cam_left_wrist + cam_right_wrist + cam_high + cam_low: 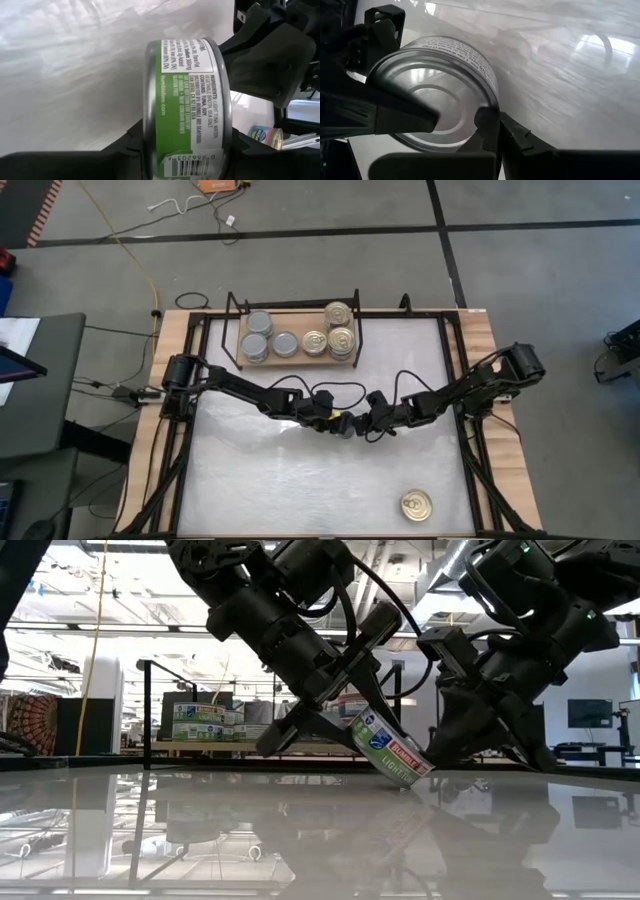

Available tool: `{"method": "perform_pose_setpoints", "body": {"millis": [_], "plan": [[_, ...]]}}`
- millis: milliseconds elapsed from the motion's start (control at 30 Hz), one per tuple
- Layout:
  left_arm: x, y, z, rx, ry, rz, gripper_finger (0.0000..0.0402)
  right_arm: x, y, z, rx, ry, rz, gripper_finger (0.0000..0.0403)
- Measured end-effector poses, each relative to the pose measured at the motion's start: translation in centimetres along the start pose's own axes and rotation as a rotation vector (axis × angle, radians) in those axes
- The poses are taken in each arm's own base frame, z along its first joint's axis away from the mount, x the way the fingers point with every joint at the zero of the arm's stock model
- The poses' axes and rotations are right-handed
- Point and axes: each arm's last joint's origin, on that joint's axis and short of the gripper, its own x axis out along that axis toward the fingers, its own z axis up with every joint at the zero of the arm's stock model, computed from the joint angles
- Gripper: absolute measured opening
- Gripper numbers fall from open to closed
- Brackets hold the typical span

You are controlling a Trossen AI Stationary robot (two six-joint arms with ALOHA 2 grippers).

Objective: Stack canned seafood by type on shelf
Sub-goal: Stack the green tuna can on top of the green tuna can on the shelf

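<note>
A tuna can with a green label [392, 748] is in my left gripper [345, 720], tilted, low over the middle of the white tabletop [300, 480]. My right gripper [455, 745] is shut and faces the can's plain silver face [435, 95]. Its fingers stand by the rim, and I cannot tell whether they touch. On the wooden shelf [300, 358] at the far edge, grey-topped cans [258, 325] stand stacked on the left and gold-topped cans [341, 338] on the right. One gold-topped can [416, 504] lies flat near the table's near right corner. My left gripper pinches the can between its two fingers, one on each flat face, with the green label wall [185, 90] turned toward the wrist camera. The fingers slant down from the table's left. The can sits on edge in the hold, tilted, its lower rim [415, 780] close to the tabletop.
Both arms meet over the table's middle, the two grippers nearly tip to tip. The shelf's black wire frame [232, 310] rises at the far edge. Bare tabletop lies near and to the left. Cables trail over the floor beyond the table.
</note>
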Motion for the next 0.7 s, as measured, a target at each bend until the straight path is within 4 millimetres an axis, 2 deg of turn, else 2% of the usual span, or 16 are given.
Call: {"method": "perform_pose_setpoints", "body": {"millis": [233, 367, 467, 567, 700], "plan": [[0.0, -0.1, 0.0, 0.007, 0.0, -0.01, 0.0124, -0.5, 0.2, 0.0, -0.039, 0.016, 0.014, 0.0033], [-0.4, -0.1, -0.3, 0.016, -0.011, 0.032, 0.0124, -1.8, 0.6, 0.2, -0.081, 0.043, 0.026, 0.0042], [-1.5, 0.2, -0.7, 0.026, -0.033, 0.054, 0.0124, -3.0, 0.7, 0.6, -0.115, 0.041, 0.019, 0.0055], [-3.1, 1.5, -0.9, 0.013, -0.043, 0.044, 0.0124, -4.0, 0.6, 1.1, -0.134, 0.033, 0.005, 0.0071], [-5.7, 4.4, -1.0, -0.064, -0.111, -0.03, 0.0124, -4.8, 0.9, 2.1, -0.118, 0.0, 0.026, 0.0094]]}}
